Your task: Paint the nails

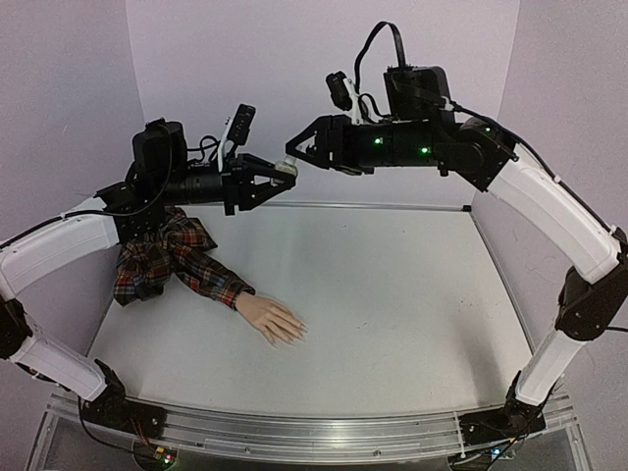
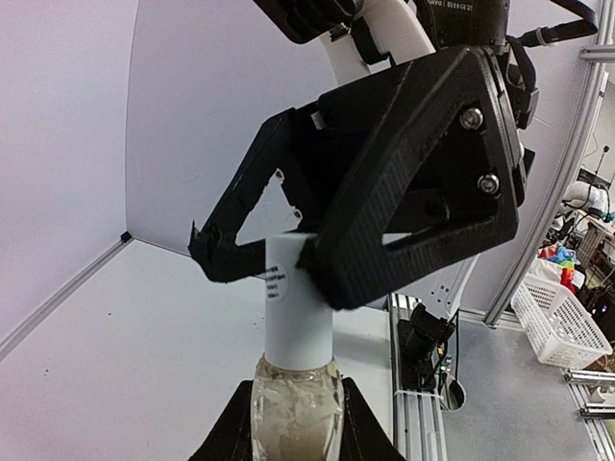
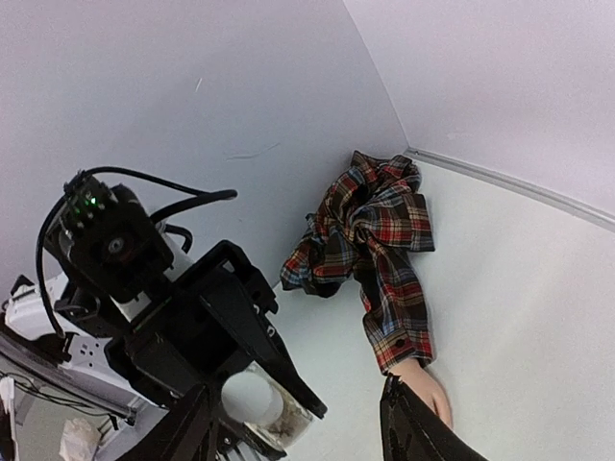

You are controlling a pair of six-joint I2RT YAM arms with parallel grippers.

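Note:
The pale mannequin hand [image 1: 275, 321] with a red plaid sleeve [image 1: 182, 257] lies flat on the table at the left. Its nails at the fingertips [image 1: 294, 334] are too small to make out. My left gripper [image 1: 280, 177] is shut on a small glass bottle [image 2: 296, 413] with a white cap [image 2: 298, 307] and holds it high above the table. My right gripper [image 1: 294, 152] is open, and its fingers straddle the white cap [image 3: 248, 399]. The hand [image 3: 432, 389] and sleeve [image 3: 384, 240] show far below in the right wrist view.
White walls [image 1: 294, 59] close in the back and both sides of the white table [image 1: 392, 314]. A metal rail [image 1: 324, 432] runs along the near edge. A white basket [image 2: 562, 322] stands off the table to the right.

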